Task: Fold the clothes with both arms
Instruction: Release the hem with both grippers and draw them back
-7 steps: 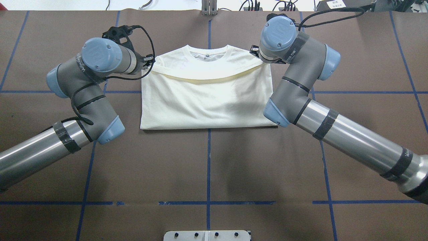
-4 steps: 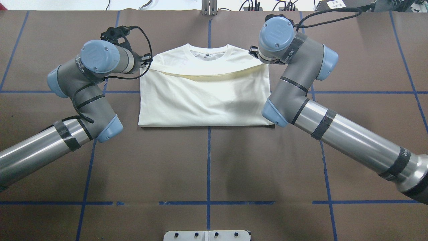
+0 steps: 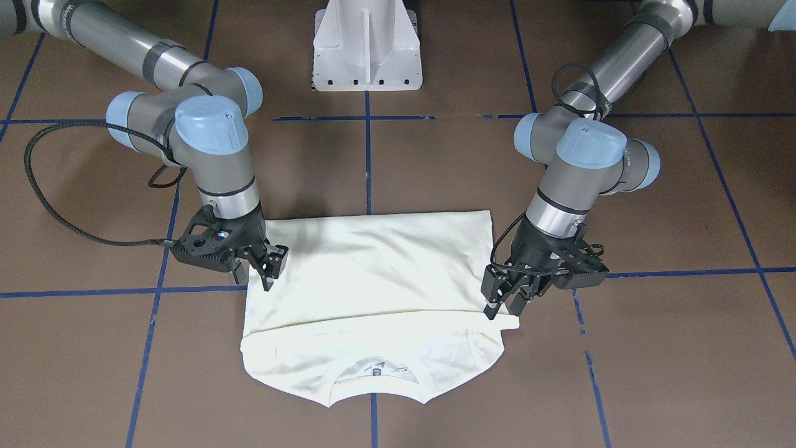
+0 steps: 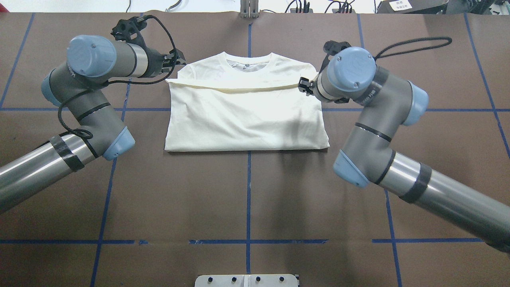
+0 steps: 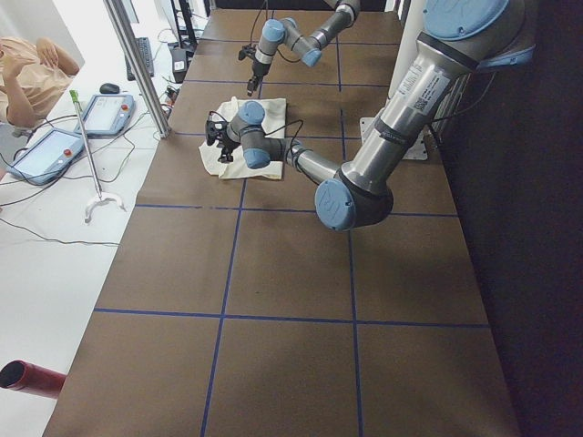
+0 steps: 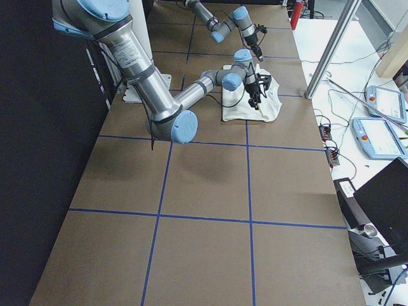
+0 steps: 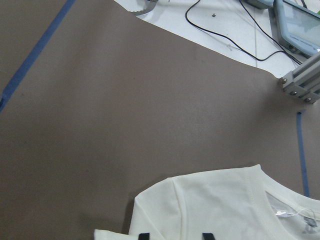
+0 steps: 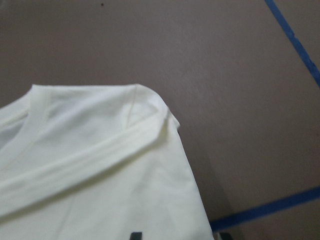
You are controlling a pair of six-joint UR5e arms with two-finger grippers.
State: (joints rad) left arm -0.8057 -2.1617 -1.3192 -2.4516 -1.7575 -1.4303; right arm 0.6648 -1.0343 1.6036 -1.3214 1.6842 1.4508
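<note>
The cream T-shirt [image 4: 247, 119] lies folded on the brown, matte counter [image 4: 247, 199], in the upper middle of the overhead view, straddling a vertical line of blue tape [image 4: 248, 191]. Its plain side faces up. The soft cotton forms a near-rectangular slab with shallow creases. A doubled fold edge [image 4: 239, 88] runs almost straight across, just below the shoulders. Above that edge the rounded neckline [image 4: 248, 59] shows, with a small label inside it.

The left arm [image 4: 99, 59], a silver-grey tube with light blue caps, enters from the left of the overhead view. Its black jaws sit at the shirt's upper left corner. In its wrist view two dark tips stand well apart over the flat cloth, so the jaws are spread with nothing between them.

The right arm [image 4: 354, 75] reaches in from the right, with its jaws at the right end of the fold edge. In the front-facing view they are parted, hanging at the shirt's side edge and holding no fabric. Whether a tip touches the cloth I cannot tell.

A looping black cable [image 3: 62, 205] trails from the right wrist at the left of the front-facing view.
</note>
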